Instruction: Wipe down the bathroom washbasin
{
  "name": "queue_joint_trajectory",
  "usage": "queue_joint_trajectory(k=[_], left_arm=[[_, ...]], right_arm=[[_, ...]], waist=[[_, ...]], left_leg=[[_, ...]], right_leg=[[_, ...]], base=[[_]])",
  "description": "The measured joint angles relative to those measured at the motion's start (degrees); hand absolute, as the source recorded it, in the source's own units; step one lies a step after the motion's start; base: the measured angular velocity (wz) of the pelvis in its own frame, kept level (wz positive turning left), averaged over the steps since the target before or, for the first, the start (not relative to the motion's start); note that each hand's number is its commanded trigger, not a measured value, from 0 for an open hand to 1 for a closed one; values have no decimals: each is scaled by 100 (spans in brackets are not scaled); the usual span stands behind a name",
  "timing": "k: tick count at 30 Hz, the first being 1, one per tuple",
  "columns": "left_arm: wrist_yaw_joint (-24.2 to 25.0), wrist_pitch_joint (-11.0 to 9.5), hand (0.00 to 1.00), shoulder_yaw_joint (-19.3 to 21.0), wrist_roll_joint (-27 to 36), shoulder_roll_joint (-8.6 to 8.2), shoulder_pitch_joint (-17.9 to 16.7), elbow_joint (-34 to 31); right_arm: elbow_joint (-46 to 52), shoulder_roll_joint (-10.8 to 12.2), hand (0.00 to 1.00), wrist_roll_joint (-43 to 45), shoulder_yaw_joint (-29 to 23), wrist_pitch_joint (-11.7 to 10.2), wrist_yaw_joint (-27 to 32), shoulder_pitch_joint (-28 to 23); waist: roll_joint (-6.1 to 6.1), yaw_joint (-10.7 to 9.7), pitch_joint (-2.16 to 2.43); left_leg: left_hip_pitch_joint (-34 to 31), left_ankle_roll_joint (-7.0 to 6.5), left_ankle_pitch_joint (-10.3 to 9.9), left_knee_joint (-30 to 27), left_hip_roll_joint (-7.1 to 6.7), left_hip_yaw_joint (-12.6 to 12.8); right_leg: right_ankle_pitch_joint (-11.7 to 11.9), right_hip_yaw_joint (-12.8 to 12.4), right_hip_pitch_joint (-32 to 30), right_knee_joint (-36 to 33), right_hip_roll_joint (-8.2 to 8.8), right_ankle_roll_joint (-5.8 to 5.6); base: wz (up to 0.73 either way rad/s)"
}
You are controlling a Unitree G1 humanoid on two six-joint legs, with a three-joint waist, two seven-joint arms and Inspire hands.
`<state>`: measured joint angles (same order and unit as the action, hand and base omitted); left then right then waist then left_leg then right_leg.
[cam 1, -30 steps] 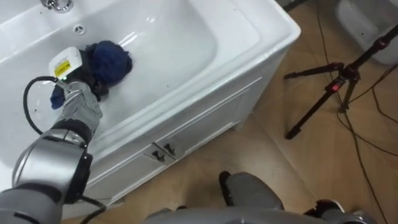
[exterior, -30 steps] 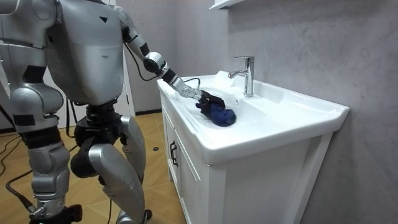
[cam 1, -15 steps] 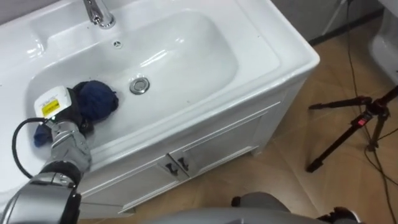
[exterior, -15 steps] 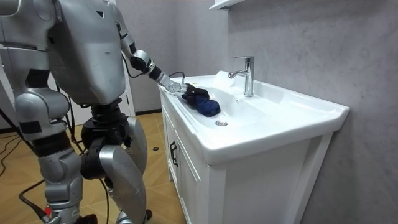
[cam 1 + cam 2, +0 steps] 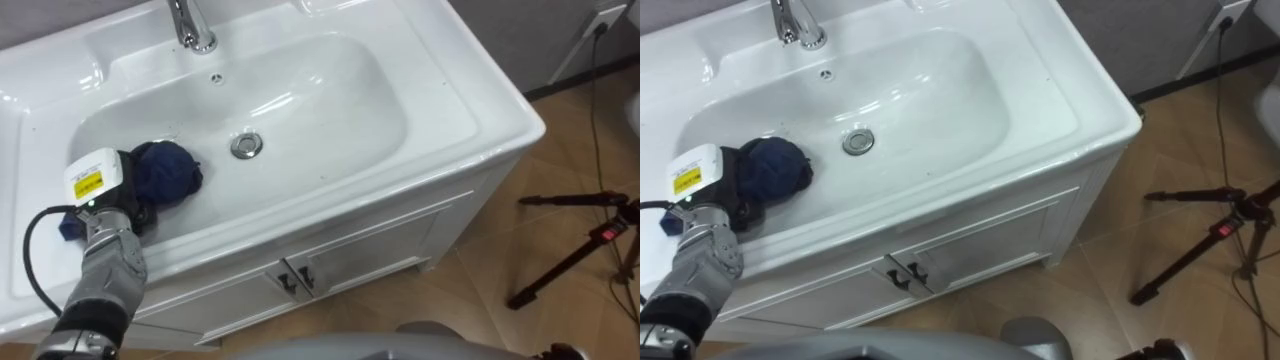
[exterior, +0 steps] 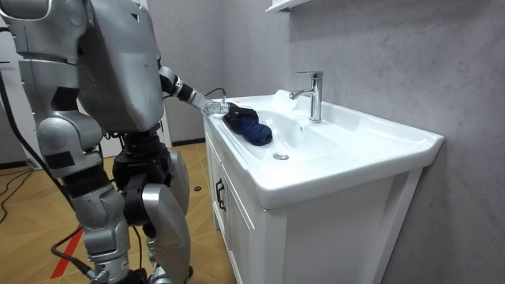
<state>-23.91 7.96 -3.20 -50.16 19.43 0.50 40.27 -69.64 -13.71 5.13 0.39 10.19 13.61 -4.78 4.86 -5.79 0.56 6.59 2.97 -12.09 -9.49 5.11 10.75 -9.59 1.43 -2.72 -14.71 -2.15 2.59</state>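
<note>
Basin (image 5: pixel 325 100) holds a blue cloth (image 5: pixel 168 170), the left hand (image 5: pixel 125 200) curled round it

Silver-grey arm, white-tagged left hand (image 5: pixel 108 200)

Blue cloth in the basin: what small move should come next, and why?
Probably sweep the blue cloth rightward toward the drain: the left hand holds it bunched at the basin's left slope, with the rest of the bowl lying beyond.
</note>
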Motion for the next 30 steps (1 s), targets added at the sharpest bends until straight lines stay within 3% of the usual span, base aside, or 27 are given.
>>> queue_joint_trajectory(k=[7,12,16,18,21,27,30], left_arm=[[256,235,100,11,-922,-2,-447,-716],[493,492,100,44,-1302,2,-787,-1298],[865,586,100,56,-1413,92,-799,-1631],[1033,586,100,85,-1606,196,-809,-1789],[1267,612,100,194,-1911,218,-809,-2042],[1620,810,100,223,-2179,291,-809,-2275],[1858,952,100,286,-2191,351,-812,-2391]], right_arm=[[335,1,0,705,-270,-5,-7,-129],[352,-4,0,915,-526,137,-5,-232],[321,-17,0,933,-667,122,-4,-339],[315,-20,0,1036,-744,113,-5,-360],[311,-25,0,1120,-789,112,-10,-447],[320,-35,0,1117,-784,56,-171,-463],[322,-53,0,1110,-783,43,-192,-460]], waist=[[67,6,-36],[146,55,-20],[207,170,-1],[234,199,-11],[305,267,-15],[423,319,-42],[424,326,-42]], left_leg=[[5,1,0,-4,4,-30],[3,1,0,-6,4,-62],[4,1,0,-32,4,-78],[2,1,0,-31,4,-121],[0,1,0,-32,2,-146],[-11,1,1,-59,-9,-153],[-7,1,1,-100,-11,-153]], right_leg=[[15,47,118,98,7,-5],[7,52,144,110,4,-2],[-3,74,165,114,10,-1],[-3,100,164,110,14,0],[-8,148,148,111,28,0],[-34,196,145,77,57,-2],[-36,206,175,81,62,-2]], base=[[4],[3],[2],[7],[7],[3],[3]])
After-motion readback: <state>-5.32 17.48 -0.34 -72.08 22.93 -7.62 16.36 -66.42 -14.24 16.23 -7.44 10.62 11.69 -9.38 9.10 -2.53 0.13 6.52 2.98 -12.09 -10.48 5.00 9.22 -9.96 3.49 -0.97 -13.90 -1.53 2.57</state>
